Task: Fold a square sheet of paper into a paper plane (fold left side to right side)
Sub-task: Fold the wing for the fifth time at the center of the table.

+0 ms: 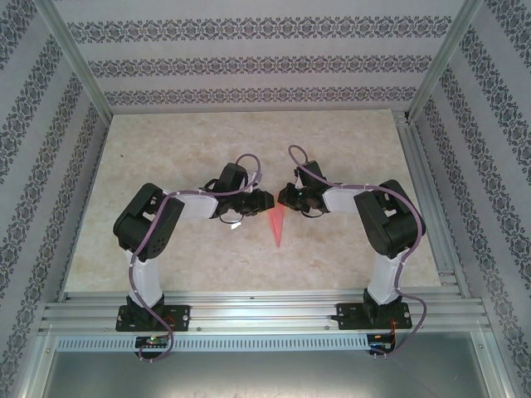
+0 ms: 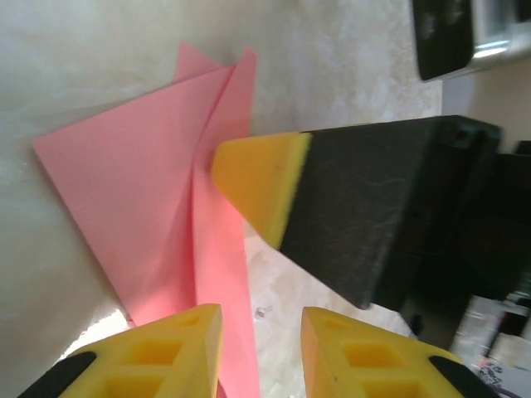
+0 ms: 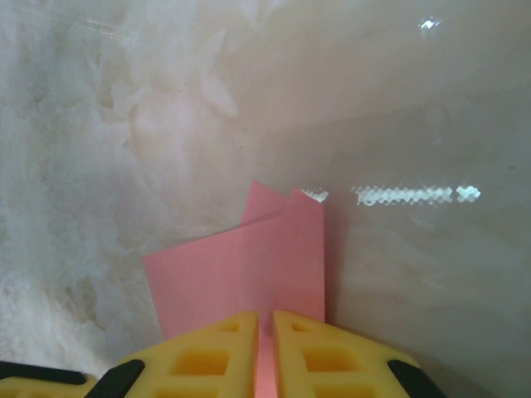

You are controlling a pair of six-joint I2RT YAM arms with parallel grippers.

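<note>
The square sheet of paper is folded into a narrow pink-red paper plane point(image 1: 276, 225), lying on the table between my two grippers with its point toward the near edge. In the right wrist view my right gripper point(image 3: 265, 319) is shut on the plane's point(image 3: 241, 265) upright centre fold, with pink paper showing in the thin slit between the pads. My left gripper point(image 2: 261, 319) stands open just beside the plane point(image 2: 133, 191); one wing edge runs past its left pad, and bare table shows in the gap. The right gripper's yellow-tipped finger point(image 2: 257, 178) rests against the paper there.
The pale marble-look tabletop point(image 1: 166, 149) stretches behind and to both sides of the arms. Patterned walls and aluminium frame rails point(image 1: 249, 311) bound it. Both forearms point(image 1: 195, 203) angle inward toward the middle.
</note>
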